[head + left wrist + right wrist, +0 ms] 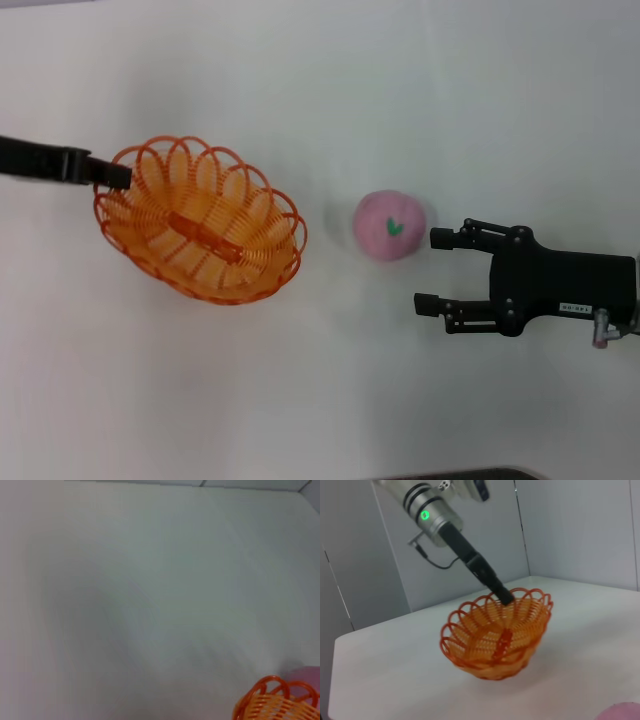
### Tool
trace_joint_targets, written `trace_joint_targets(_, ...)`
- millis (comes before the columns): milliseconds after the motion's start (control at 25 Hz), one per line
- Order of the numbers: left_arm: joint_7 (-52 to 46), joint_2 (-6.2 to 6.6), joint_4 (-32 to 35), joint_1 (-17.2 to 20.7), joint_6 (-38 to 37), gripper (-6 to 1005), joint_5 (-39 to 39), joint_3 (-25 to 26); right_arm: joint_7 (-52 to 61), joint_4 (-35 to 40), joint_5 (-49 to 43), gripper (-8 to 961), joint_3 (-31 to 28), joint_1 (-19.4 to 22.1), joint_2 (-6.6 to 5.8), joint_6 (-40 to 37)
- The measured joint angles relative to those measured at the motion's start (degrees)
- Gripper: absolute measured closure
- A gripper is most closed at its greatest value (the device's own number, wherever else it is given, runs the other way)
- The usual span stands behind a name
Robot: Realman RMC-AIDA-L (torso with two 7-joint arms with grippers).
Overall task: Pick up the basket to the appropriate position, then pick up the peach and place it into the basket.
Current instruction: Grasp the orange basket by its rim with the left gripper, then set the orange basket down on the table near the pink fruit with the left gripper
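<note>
The oval orange wire basket (200,222) sits left of centre on the white table, tilted, with its flat strip showing inside. My left gripper (115,175) reaches in from the left and is shut on the basket's left rim. The right wrist view shows this grip (503,595) on the tilted basket (497,635). The pink peach (388,225) with a green leaf mark lies right of the basket, apart from it. My right gripper (425,268) is open and empty just right of the peach, its upper finger close to it. The basket rim (277,702) and a sliver of peach (311,676) show in the left wrist view.
The white table (320,80) stretches all around the basket and peach. Grey wall panels (570,525) stand behind the table's far edge. A dark edge (460,474) shows at the bottom of the head view.
</note>
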State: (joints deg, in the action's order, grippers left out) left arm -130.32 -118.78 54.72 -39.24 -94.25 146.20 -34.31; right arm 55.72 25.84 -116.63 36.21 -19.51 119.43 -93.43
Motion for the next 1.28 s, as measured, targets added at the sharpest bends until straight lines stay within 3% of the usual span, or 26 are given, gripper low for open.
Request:
trace_joint_targets(240,-3.15,-0.75,0.81,3.85,-1.23,944,-1.74,4.03,0.0,0.0,0.0,61,0.0,0.02,0.01,0.0)
trace_joint_targets(320,-3.82,-1.67,2.0,5.73,-0.88,944,-3.03,4.51,0.09,0.0,0.0,61,0.0,0.09,0.01,0.0)
trace_joint_targets(480,-4.02,-4.77,6.06,9.82,0.06,943,-5.06,4.38,0.46,0.0,0.0,61,-0.05,0.17,0.01,0.05)
trace_joint_targets(560,-3.83,-5.52,6.76,11.46,0.31,943,-6.32,4.15,0.55,0.0,0.0,61,-0.14,0.18,0.01,0.06)
trace_joint_targets(680,-3.48,-5.63,5.96,13.02,0.96,943,-8.62,3.93,0.62,-0.09,0.02,61,-0.32,0.12,0.01,0.05)
trace_joint_targets(960,-2.48,-5.76,1.2,20.11,10.3,944,-18.55,-4.47,0.62,-0.07,0.07,61,-0.51,0.01,0.0,0.04)
trace_joint_targets(1280,0.77,-5.85,-2.32,20.99,14.12,946,-22.04,-6.23,0.62,-0.02,0.18,61,-0.53,-0.34,0.01,0.04)
